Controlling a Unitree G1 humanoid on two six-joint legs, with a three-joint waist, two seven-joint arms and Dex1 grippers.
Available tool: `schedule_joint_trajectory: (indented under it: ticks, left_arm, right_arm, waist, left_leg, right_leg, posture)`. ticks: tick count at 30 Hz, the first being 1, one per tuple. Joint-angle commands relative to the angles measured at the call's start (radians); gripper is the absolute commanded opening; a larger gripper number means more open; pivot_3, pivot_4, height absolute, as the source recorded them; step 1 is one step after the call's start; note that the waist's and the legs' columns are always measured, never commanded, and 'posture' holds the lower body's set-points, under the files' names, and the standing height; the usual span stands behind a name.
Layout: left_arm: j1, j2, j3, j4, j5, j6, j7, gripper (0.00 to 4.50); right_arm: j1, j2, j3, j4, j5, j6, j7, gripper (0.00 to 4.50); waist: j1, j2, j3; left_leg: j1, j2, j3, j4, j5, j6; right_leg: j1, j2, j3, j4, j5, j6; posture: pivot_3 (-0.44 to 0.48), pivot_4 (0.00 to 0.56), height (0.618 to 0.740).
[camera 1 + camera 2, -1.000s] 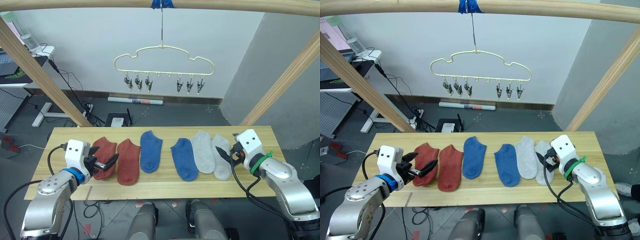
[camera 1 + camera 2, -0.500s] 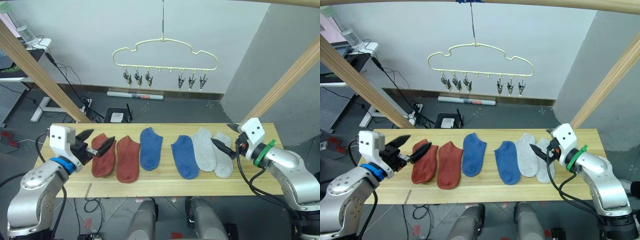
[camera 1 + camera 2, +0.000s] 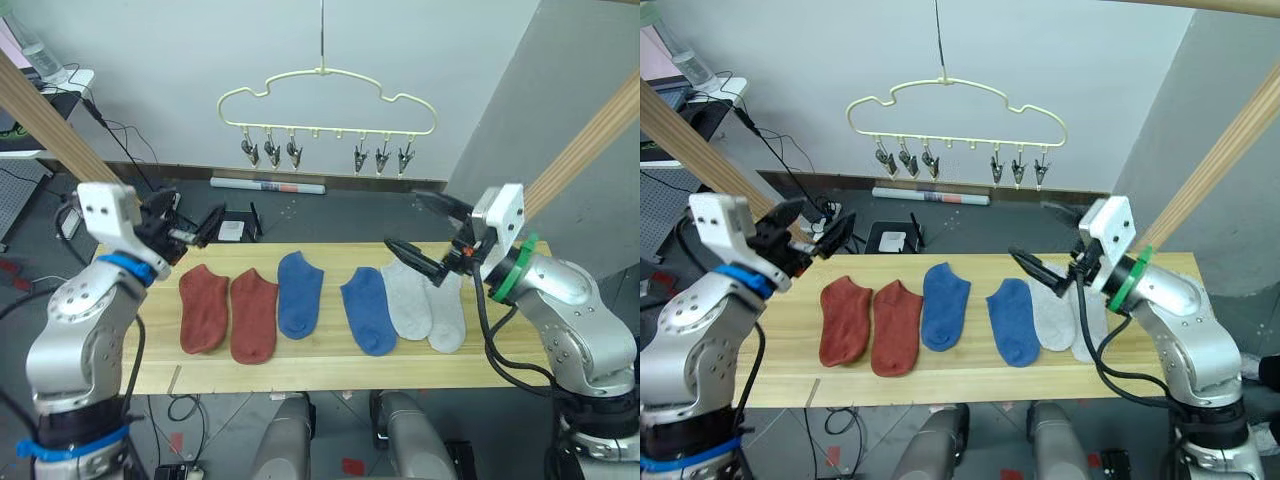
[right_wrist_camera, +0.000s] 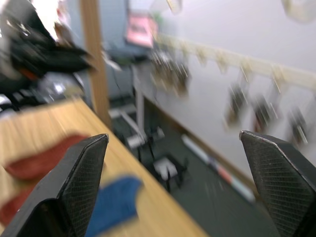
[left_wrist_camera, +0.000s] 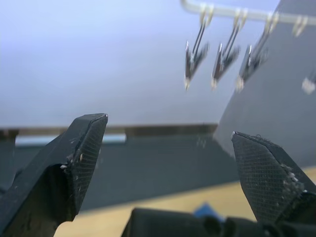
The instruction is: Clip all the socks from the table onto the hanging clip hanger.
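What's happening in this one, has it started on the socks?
Not yet. All six socks lie flat in a row on the table: two rust-red, two blue, two grey. The clip hanger hangs above with every clip bare. The left pincer and right pincer are both open, empty and raised above the tabletop.

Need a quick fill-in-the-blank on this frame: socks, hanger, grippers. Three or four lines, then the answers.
1. The number of socks lying on the table is ____.
2. The two socks nearest the left gripper are ____ in colour.
3. Every clip on the clip hanger holds ____.
4. Both the left gripper and the right gripper have their fingers ____.

Missing words: six; rust-red; nothing; open
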Motion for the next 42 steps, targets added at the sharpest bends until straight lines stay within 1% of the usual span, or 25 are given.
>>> schedule_joint_trajectory:
  ticks: [1, 4, 8, 11, 16, 19, 22, 32, 42]
  left_arm:
    - [-0.027, -0.017, -0.024, 0.054, 0.030, -0.065, 0.001, 4.48]
    - [-0.058, -0.026, -0.032, 0.105, 0.044, -0.103, 0.004, 4.48]
    - [-0.149, -0.048, -0.069, 0.225, 0.081, -0.182, -0.001, 4.48]
    - [-0.179, -0.059, -0.090, 0.266, 0.098, -0.226, -0.015, 4.48]
    - [-0.268, -0.106, -0.116, 0.377, 0.128, -0.310, -0.003, 4.48]
    - [-0.281, -0.110, -0.122, 0.408, 0.147, -0.342, -0.007, 3.92]
    - [-0.293, -0.113, -0.127, 0.438, 0.153, -0.355, -0.011, 3.11]
    - [-0.353, -0.116, -0.115, 0.511, 0.154, -0.391, -0.006, 3.11]
    - [-0.389, -0.122, -0.127, 0.562, 0.175, -0.449, -0.012, 3.11]
  right_arm:
    - [-0.039, 0.007, 0.014, -0.022, 0.033, 0.001, -0.001, 4.50]
    - [-0.062, 0.004, 0.030, -0.012, 0.037, -0.002, 0.008, 4.50]
    - [-0.094, 0.012, 0.053, 0.003, 0.036, -0.004, 0.011, 4.50]
    - [-0.103, 0.013, 0.059, 0.010, 0.033, -0.005, 0.006, 4.50]
    - [-0.116, 0.018, 0.080, 0.003, 0.026, -0.012, 0.009, 4.50]
    - [-0.137, 0.026, 0.079, 0.005, 0.034, -0.003, -0.003, 4.50]
    - [-0.153, 0.032, 0.080, 0.010, 0.033, 0.002, -0.013, 4.50]
    - [-0.152, 0.035, 0.083, 0.006, 0.032, 0.003, -0.029, 4.50]
    - [-0.164, 0.030, 0.090, 0.011, 0.026, -0.022, -0.002, 4.50]
  waist:
    - [-0.004, -0.003, 0.002]
    - [-0.009, -0.004, 0.003]
    - [-0.012, -0.005, 0.004]
    - [-0.015, -0.005, 0.004]
    - [-0.017, -0.005, 0.005]
    - [-0.021, -0.005, 0.005]
    - [-0.024, -0.005, 0.005]
    - [-0.022, -0.006, 0.005]
    - [-0.022, -0.006, 0.005]
  left_leg:
    - [0.000, 0.000, 0.000, 0.000, 0.001, -0.001]
    - [-0.002, 0.000, -0.001, 0.000, 0.002, -0.003]
    - [-0.003, 0.000, -0.001, 0.000, 0.001, -0.003]
    - [-0.002, 0.000, 0.000, 0.000, 0.001, -0.003]
    - [-0.002, 0.000, -0.001, 0.000, 0.001, -0.003]
    - [-0.002, 0.000, 0.000, 0.000, 0.001, -0.003]
    - [-0.002, 0.000, 0.000, 0.000, 0.001, -0.003]
    - [-0.003, 0.000, 0.000, 0.001, 0.001, -0.003]
    - [-0.003, 0.000, -0.001, 0.002, 0.001, -0.003]
  right_leg:
    - [0.000, 0.000, 0.000, 0.000, 0.000, 0.000]
    - [-0.002, -0.001, -0.001, 0.000, 0.000, 0.000]
    - [-0.003, -0.001, -0.001, 0.000, 0.000, 0.000]
    - [-0.003, -0.001, 0.000, 0.000, 0.000, 0.000]
    - [-0.003, -0.001, -0.001, 0.001, 0.000, 0.000]
    - [-0.003, -0.001, -0.001, 0.001, 0.000, 0.000]
    - [-0.003, -0.001, 0.000, 0.001, 0.000, 0.000]
    - [-0.004, -0.001, -0.001, 0.002, 0.000, 0.000]
    - [-0.004, -0.001, -0.001, 0.003, 0.000, 0.000]
  posture:
    - [-0.009, 0.347, 0.740]
    - [-0.021, 0.348, 0.740]
    - [-0.015, 0.351, 0.740]
    - [-0.023, 0.356, 0.740]
    - [-0.033, 0.353, 0.740]
    - [-0.037, 0.355, 0.740]
    - [-0.047, 0.353, 0.740]
    - [-0.047, 0.351, 0.740]
    - [-0.040, 0.341, 0.740]
